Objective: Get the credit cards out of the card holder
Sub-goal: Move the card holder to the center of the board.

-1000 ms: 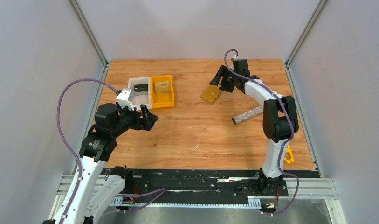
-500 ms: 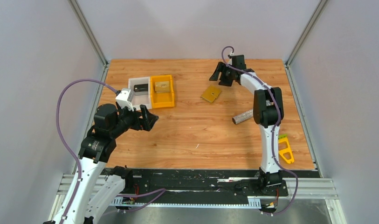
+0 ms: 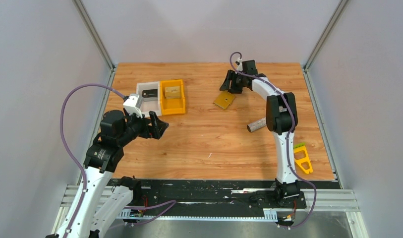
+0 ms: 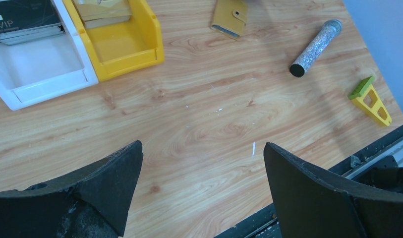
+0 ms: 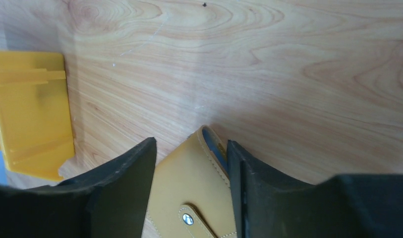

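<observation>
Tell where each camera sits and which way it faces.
Top external: above and behind the robot, looking down on the table; left gripper and right gripper show.
Left wrist: on the left arm, looking across the table rightward; its open fingers frame the bottom.
Right wrist: on the right arm, facing down; its fingers flank the card holder.
Shared: all three show the card holder.

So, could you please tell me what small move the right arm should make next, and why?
Probably lower the right gripper onto the card holder and close on its edge. The holder lies shut on the table with its snap tab over the face. In the wrist view it sits framed between the open jaws but is not gripped, so it likely needs holding before it can be opened.
</observation>
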Robot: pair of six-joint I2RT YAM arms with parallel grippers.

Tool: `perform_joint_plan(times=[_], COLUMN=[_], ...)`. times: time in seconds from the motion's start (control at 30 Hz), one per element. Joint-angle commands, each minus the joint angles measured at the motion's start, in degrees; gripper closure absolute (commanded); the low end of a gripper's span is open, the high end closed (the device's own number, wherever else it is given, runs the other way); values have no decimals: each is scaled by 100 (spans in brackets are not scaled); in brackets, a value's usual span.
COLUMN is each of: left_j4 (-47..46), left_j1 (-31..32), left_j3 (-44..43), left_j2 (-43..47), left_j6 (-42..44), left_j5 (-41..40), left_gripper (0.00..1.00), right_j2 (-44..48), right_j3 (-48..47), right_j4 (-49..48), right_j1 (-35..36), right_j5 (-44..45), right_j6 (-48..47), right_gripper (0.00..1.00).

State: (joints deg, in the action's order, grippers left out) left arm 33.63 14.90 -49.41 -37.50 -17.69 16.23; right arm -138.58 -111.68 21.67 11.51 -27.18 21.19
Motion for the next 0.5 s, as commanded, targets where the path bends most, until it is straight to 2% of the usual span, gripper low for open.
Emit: perform_joint_plan(times=[0.0, 0.17, 0.47], left_j4=[-199, -194, -186], left_j1=[-22, -22, -21], left_j3=[19, 18, 18], left_j2=[24, 23, 6], left_j6=[49, 55, 72], left_j5=[58, 43, 35], left_gripper=[0, 0, 0], right_j2=[-103, 98, 1026], right_j3=[-299, 5, 1380], right_j4=[136, 231, 246], right_j1=[162, 385, 928], right_j5=[-129, -286, 40], right_j6=[-405, -781, -1116], right_gripper=[49, 62, 66])
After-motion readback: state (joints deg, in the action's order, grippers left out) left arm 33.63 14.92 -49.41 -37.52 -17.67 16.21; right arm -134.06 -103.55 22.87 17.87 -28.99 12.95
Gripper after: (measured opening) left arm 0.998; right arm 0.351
